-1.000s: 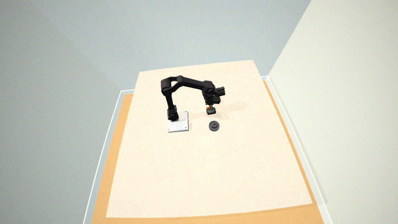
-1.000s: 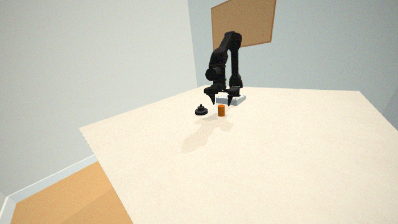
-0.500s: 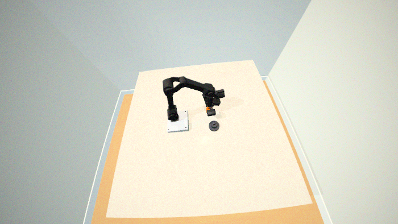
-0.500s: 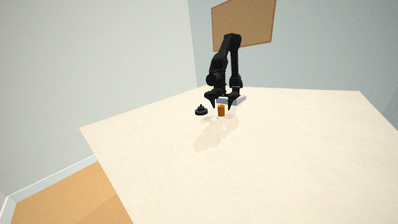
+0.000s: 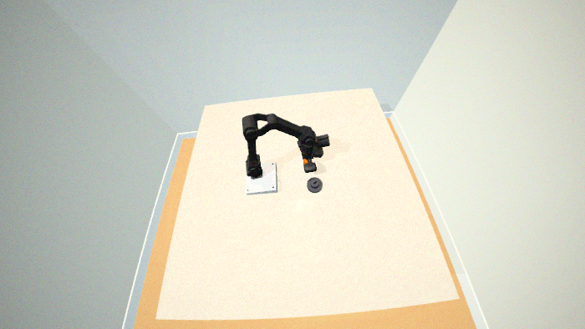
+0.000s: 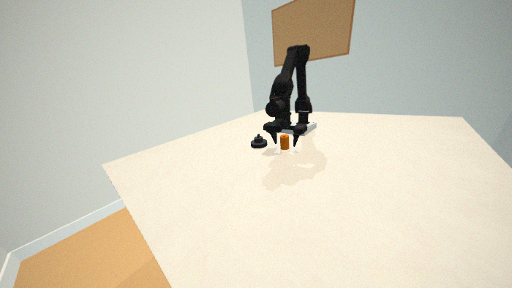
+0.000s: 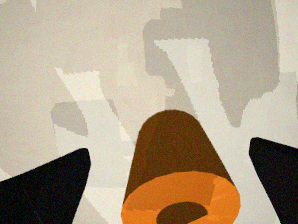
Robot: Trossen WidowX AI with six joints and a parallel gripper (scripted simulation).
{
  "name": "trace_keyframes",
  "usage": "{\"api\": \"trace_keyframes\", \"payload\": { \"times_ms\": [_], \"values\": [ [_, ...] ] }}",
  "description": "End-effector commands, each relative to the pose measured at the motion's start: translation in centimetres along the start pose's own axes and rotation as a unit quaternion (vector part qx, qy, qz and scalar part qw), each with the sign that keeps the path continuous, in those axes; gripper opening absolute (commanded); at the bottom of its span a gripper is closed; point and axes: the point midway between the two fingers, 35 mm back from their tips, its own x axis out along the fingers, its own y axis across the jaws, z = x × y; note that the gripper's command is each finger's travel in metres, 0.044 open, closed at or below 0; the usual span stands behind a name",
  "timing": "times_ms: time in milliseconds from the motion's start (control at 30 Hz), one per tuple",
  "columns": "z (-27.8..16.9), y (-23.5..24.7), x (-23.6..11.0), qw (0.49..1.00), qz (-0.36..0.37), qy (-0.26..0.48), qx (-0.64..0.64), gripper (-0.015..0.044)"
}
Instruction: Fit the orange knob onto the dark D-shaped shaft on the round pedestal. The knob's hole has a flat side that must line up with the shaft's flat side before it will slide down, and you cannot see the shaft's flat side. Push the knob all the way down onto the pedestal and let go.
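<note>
The orange knob [image 5: 305, 161] [image 6: 284, 142] [image 7: 165, 185] stands upright on the table, its hole facing up. In the wrist view the hole is partly cut off by the bottom edge. My gripper [image 6: 285, 145] [image 7: 172, 153] is open and points down, with one finger on each side of the knob and a visible gap on both sides. Nothing is held. The dark round pedestal [image 5: 309, 189] [image 6: 259, 145] stands beside the gripper, with its thin shaft [image 6: 258, 135] pointing up and bare. The shaft's flat side cannot be seen. The pedestal is outside the wrist view.
The arm's white base plate [image 5: 267, 186] [image 6: 311, 127] lies on the pale table [image 5: 309, 259] [image 6: 311, 212], left of the knob in the top view and behind it in the exterior view. The pedestal is close to one finger in the exterior view. Arm shadows fall around the knob.
</note>
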Motion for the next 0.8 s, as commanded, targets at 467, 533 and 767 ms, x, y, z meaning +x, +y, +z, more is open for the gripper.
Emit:
{"api": "trace_keyframes", "payload": {
  "times_ms": [467,533,767],
  "values": [
    [-0.1,0.0,0.7,1.0,-0.001,0.0,0.002,0.0164],
    [-0.1,0.0,0.7,1.0,-0.001,0.0,0.002,0.0151],
    [0.2,-0.1,-0.6,1.0,-0.001,0.0,0.002,0.0006]
  ]
}}
